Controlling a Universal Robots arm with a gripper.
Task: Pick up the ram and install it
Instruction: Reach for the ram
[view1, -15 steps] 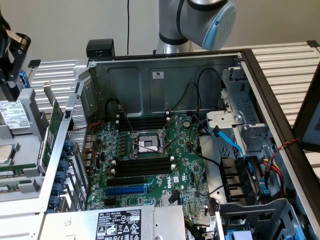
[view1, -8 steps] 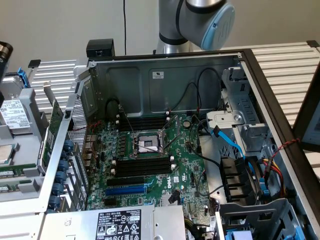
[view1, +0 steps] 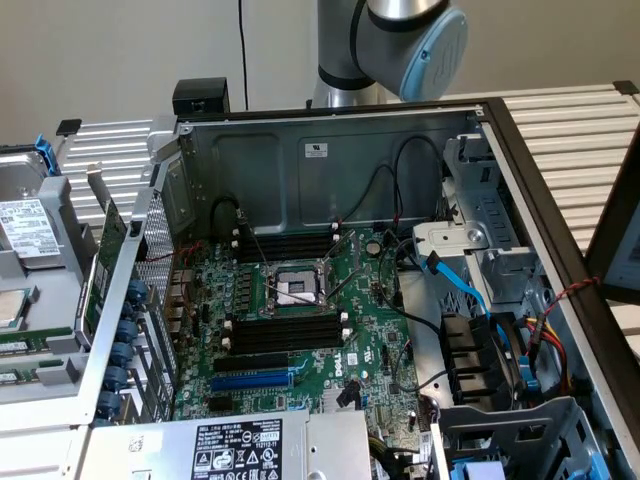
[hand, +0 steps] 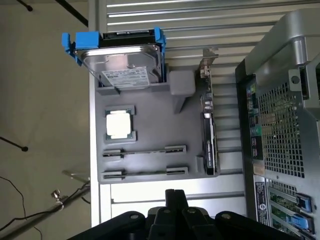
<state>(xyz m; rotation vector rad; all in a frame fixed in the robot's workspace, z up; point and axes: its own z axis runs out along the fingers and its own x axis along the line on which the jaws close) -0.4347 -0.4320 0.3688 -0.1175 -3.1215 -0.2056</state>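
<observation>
Your gripper (hand: 175, 194) has its two black fingers pressed together with nothing pinched between them, and it hangs close to the end of the grey tray (hand: 150, 107) where the sticks are kept. The ram (hand: 145, 173) is the nearest thing to it, standing on edge in a long slot of that tray, with a second stick (hand: 145, 150) parallel just beyond. Further along you see the processor chip (hand: 120, 124) lying flat, then the hard drive (hand: 125, 60) in its blue carrier. An expansion card (hand: 208, 145) stands on edge between the tray and the open computer case (hand: 280, 100). In the exterior view the tray lies off the case's left, and inside the case the motherboard (view1: 300, 300) shows black memory slots (view1: 285, 330) beside the socket
</observation>
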